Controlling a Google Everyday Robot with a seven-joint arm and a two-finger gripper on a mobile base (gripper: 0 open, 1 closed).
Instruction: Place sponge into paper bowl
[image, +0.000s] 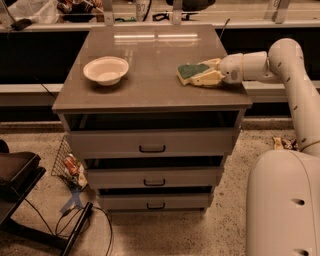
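Note:
The sponge (192, 73), yellow with a dark green top, lies on the right side of the grey tabletop (150, 65). My gripper (210, 71) reaches in from the right at table height. Its cream fingers (212, 63) sit on either side of the sponge's right end and are shut on it. The sponge still rests on the table. The white paper bowl (106, 69) stands empty on the left side of the tabletop, well apart from the sponge.
The tabletop belongs to a drawer cabinet with three drawers (152, 148). A counter with clutter (75, 7) runs behind it. My white arm (290, 65) and base (285, 200) stand at the right. Cables and a wire basket (70, 167) lie on the floor at the left.

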